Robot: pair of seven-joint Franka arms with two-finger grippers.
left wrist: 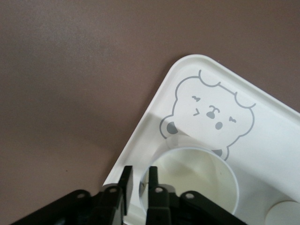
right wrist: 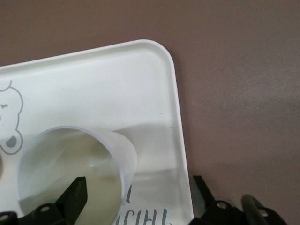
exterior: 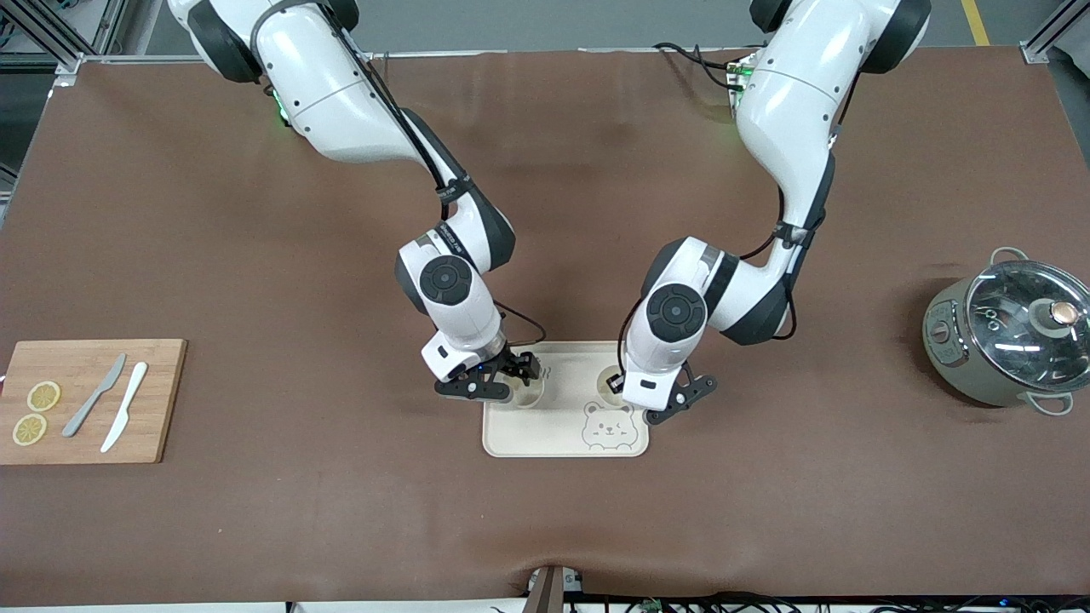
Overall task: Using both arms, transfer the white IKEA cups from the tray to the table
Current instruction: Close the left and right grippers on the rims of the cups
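While both cups sit upright on the bear-printed tray (exterior: 565,438), each arm has its claw down at one of them. The cup toward the right arm's end (exterior: 528,393) stands at about ten o'clock from the printed bear (exterior: 610,426), and the cup toward the left arm's end (exterior: 610,385) stands at about twelve o'clock from it, just above the bear's head. Both cups look empty inside, pale and glossy in the wrist views.

The left gripper (left wrist: 138,190) has its fingers closing around the rim wall of its cup (left wrist: 197,180), one finger inside the mouth and one outside, with a gap still left between them. The right gripper (right wrist: 138,194) stands with its jaws wide apart, one finger dipping into the mouth of its cup (right wrist: 70,173) and the other well outside over the tray's edge (right wrist: 176,122), so it straddles the wall without squeezing it.

Both arms reach down from the top of the table, elbows bent, wrists angled steeply over the tray at the table's middle.

At nine o'clock from the tray lies a wooden cutting board (exterior: 85,400) carrying two lemon slices (exterior: 36,412), a grey knife (exterior: 94,407) and a white knife (exterior: 124,417). At three o'clock stands a grey pot with a glass lid (exterior: 1009,336) on the brown table (exterior: 255,255).
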